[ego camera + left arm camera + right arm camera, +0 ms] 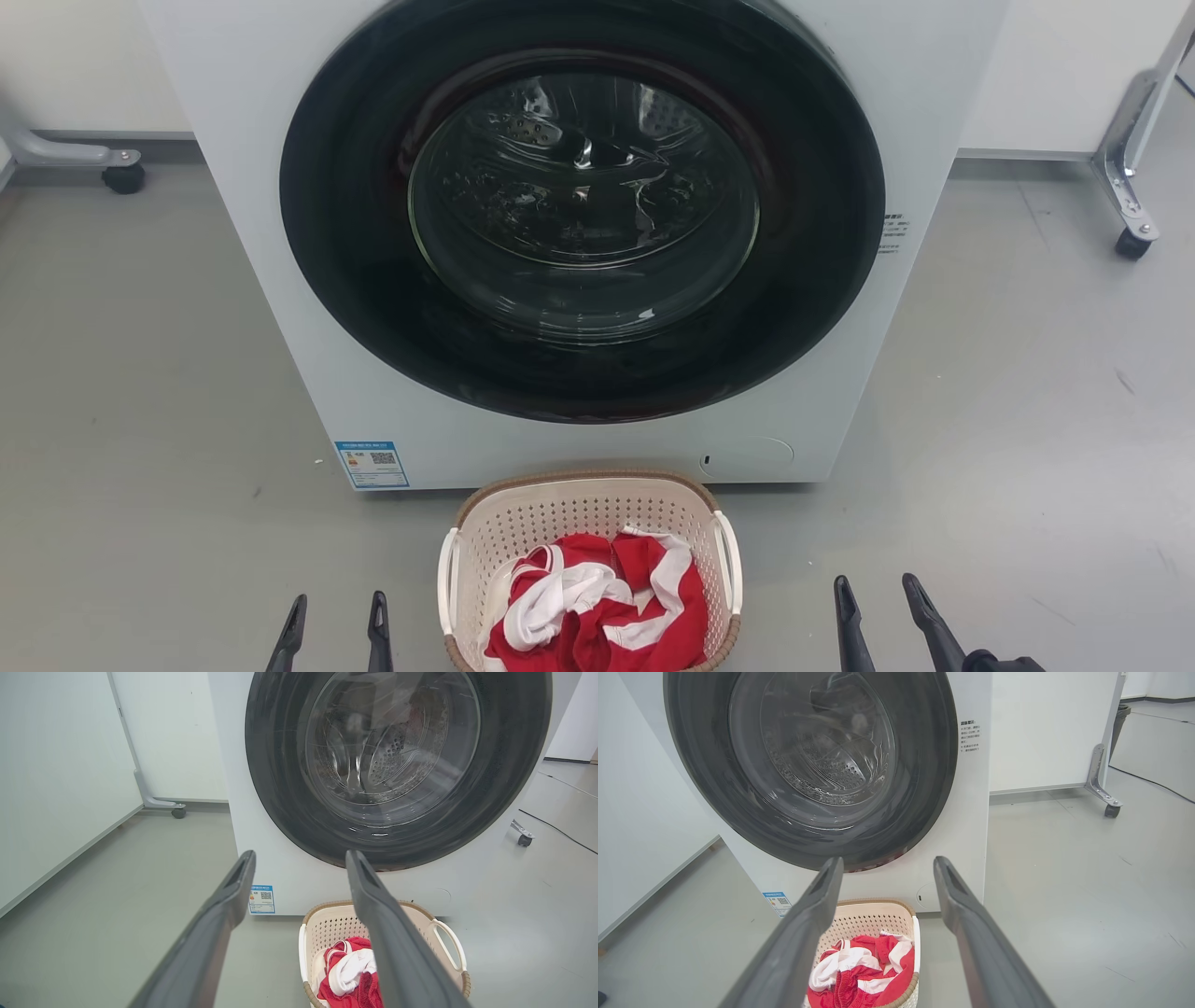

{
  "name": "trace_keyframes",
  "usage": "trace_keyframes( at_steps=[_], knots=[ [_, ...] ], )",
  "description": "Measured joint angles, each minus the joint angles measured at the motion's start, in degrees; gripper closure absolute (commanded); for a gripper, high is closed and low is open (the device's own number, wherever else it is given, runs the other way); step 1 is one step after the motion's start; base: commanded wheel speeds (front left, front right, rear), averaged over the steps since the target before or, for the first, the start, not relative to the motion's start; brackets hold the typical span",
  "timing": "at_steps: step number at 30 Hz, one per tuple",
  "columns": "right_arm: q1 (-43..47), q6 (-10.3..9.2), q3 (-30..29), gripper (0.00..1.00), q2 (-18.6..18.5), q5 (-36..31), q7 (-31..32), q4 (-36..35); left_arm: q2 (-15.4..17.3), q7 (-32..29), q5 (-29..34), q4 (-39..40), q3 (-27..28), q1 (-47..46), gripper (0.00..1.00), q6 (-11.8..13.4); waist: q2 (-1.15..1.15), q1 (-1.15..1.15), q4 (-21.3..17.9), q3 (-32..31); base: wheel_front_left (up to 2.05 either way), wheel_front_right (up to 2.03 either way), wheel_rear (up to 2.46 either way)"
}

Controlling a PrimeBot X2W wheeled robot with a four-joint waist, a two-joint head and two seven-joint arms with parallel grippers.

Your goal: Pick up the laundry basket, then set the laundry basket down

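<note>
1. Left gripper, with two long dark fingers, is seen low at the left of the head view; its jaws are moderately spread and nothing is held between them.
2. Right gripper is seen low at the right, its jaws likewise parted and empty.
3. Small cream perforated plastic laundry basket, with a brown woven-look rim and white side handles, is found standing on the grey floor between the two grippers and is touched by neither.
4. Crumpled red-and-white garments are heaped inside the basket.
5. Large white front-loading washing machine is placed just behind the basket; its round dark-framed glass door is shut.
6. Blue sticker is noted at the machine's lower left corner.
</note>
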State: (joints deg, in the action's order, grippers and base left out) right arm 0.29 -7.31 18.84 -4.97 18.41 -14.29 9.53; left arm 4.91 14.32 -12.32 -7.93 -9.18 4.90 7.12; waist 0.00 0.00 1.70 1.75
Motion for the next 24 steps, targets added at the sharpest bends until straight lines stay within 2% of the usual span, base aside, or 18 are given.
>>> trace_keyframes(
  at_steps=[22,23,24],
  knots=[
    [1.7,0.00,-1.2,0.00,1.0,-2.0,0.0,-1.6,-0.6,0.0,2.4,1.1,0.3,0.0,0.00,0.0,0.00,0.00,0.0,-0.4,0.00,0.00,0.00],
    [1.7,0.01,-1.1,1.00,1.0,-2.0,0.1,-1.4,-0.6,0.0,2.4,0.8,0.3,0.0,1.00,0.0,0.00,0.00,0.0,-0.4,0.00,0.00,0.00],
    [1.7,0.01,-1.1,1.00,1.0,-2.0,0.1,-1.4,-0.6,0.0,2.4,0.8,0.3,0.0,1.00,0.0,0.00,0.00,0.0,-0.4,0.00,0.00,0.00]
  ],
)
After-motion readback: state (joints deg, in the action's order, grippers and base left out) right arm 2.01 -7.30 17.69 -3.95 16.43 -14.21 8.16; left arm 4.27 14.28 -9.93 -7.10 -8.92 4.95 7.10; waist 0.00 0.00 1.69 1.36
